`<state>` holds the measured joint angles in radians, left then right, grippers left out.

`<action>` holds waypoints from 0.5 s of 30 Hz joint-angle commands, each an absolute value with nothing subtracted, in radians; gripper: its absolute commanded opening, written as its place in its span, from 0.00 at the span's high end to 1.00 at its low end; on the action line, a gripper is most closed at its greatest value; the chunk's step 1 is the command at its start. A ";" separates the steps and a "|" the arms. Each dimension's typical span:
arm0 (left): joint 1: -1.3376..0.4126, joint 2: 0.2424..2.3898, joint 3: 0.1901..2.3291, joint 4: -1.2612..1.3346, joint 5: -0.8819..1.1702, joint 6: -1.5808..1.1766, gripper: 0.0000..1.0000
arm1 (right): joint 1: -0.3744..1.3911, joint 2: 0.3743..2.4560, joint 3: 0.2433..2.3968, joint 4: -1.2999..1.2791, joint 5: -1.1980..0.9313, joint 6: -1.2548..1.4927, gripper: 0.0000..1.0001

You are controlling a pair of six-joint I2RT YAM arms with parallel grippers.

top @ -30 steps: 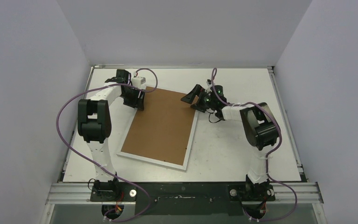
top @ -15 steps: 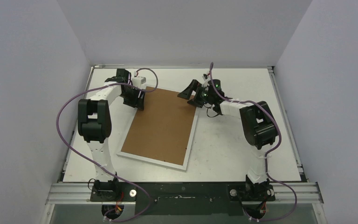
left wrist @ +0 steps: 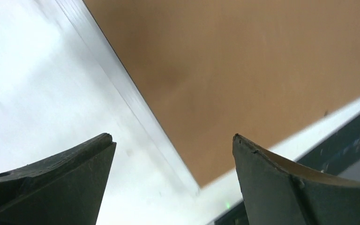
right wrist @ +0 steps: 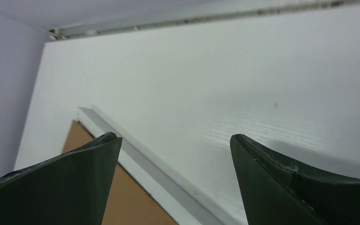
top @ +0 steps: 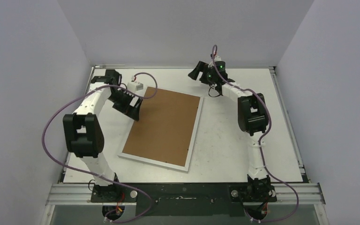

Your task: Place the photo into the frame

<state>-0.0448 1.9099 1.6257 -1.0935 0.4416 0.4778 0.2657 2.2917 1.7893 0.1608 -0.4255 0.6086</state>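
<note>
On my remote feed, the frame (top: 163, 126) at the worktop's centre shows me a plain, even brown board inside a thin white border. The worktop (top: 225, 145) is unpatterned matt white. The left arm (top: 82, 136) and right arm (top: 252, 115) are white with black joints, trailing purple cables (top: 51, 126). Small green lights (top: 221, 66) glow near the far edge. The left gripper (left wrist: 171, 140) and right gripper (right wrist: 176, 136) have dark charcoal fingers.
</note>
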 commanded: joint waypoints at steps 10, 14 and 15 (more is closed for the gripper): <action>-0.086 1.388 0.957 -1.014 0.152 0.786 0.04 | 0.256 2.371 1.675 0.260 -0.554 0.690 0.09; -0.179 1.327 0.827 -0.896 0.051 0.776 0.04 | 0.255 2.347 1.605 0.320 -0.599 0.719 0.08; -0.199 1.322 0.804 -0.869 0.029 0.773 0.04 | 0.256 2.338 1.584 0.337 -0.607 0.724 0.08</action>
<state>-0.1249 1.3808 0.8810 -1.0290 0.1455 0.7464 0.2539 2.3943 1.6638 0.3061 -0.5438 0.6899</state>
